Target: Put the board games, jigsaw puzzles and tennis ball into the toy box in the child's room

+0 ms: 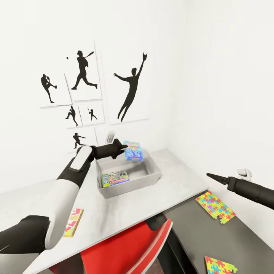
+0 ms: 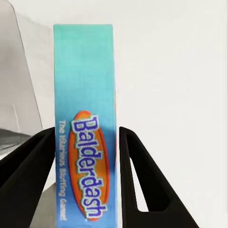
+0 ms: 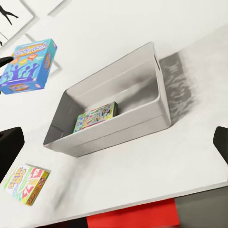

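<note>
My left gripper (image 1: 121, 148) is shut on the blue board game (image 1: 133, 151), holding it in the air over the far end of the grey toy box (image 1: 154, 171). In the left wrist view the blue "Balderdash" box (image 2: 85, 95) stands on edge between the black fingers (image 2: 28, 171). A green-edged board game (image 1: 115, 177) lies flat inside the toy box (image 3: 142, 118). The yellow-green-red game (image 1: 73, 222) rests on the pale table (image 1: 125, 213) beside my left forearm. Two jigsaw puzzles (image 1: 215, 206) (image 1: 220, 265) lie on the dark section. My right gripper (image 1: 214, 176) hovers open to the right. The tennis ball and bed are out of view.
A red chair (image 1: 125, 247) is tucked under the table's near edge. White walls with black baseball silhouettes (image 1: 131, 89) close the corner behind the toy box. A small white fitting (image 1: 245, 173) sticks out of the right wall near my right arm.
</note>
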You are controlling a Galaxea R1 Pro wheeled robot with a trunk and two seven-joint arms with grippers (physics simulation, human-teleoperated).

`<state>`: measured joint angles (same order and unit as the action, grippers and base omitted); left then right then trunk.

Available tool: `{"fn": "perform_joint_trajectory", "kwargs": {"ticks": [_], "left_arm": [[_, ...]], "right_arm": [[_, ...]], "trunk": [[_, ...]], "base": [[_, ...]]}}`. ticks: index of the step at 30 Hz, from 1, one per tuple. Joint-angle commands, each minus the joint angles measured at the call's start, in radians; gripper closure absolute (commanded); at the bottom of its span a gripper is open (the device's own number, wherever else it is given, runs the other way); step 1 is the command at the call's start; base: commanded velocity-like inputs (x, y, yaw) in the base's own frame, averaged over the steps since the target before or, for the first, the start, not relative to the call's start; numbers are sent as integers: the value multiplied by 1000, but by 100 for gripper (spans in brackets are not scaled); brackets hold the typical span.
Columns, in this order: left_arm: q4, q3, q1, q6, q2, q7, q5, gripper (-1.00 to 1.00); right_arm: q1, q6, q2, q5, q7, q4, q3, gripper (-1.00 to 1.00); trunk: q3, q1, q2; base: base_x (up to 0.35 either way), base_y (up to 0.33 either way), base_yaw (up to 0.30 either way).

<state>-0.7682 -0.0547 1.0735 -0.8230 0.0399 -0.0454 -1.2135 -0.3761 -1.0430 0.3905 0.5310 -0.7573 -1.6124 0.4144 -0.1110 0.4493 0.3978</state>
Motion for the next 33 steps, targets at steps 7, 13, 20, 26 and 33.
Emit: {"fn": "perform_joint_trajectory", "kwargs": {"ticks": [7, 13, 20, 26, 33], "left_arm": [[20, -1, 6, 56, -6, 2, -5, 100], [60, 1, 13, 75, -7, 1, 6, 100], [119, 4, 27, 121, -3, 12, 6, 100], [165, -4, 35, 242, 29, 116, 13, 100], [214, -7, 43, 293, 49, 180, 17, 100]], "right_arm": [[0, -4, 4, -5, -36, 0, 1, -100], [0, -4, 4, -6, -41, 0, 1, -100], [0, -4, 2, -6, -43, 0, 0, -100], [1, -4, -3, -6, -43, 0, -4, -100], [3, -4, -7, -6, -44, -1, -12, -100]], "trunk": [[-5, 1, 2], [-13, 1, 2], [-24, 1, 2], [-33, 1, 2], [-45, 1, 2]], "base": [[0, 0, -2], [0, 0, 0], [0, 0, 0], [0, 0, 0], [0, 0, 0]]}}
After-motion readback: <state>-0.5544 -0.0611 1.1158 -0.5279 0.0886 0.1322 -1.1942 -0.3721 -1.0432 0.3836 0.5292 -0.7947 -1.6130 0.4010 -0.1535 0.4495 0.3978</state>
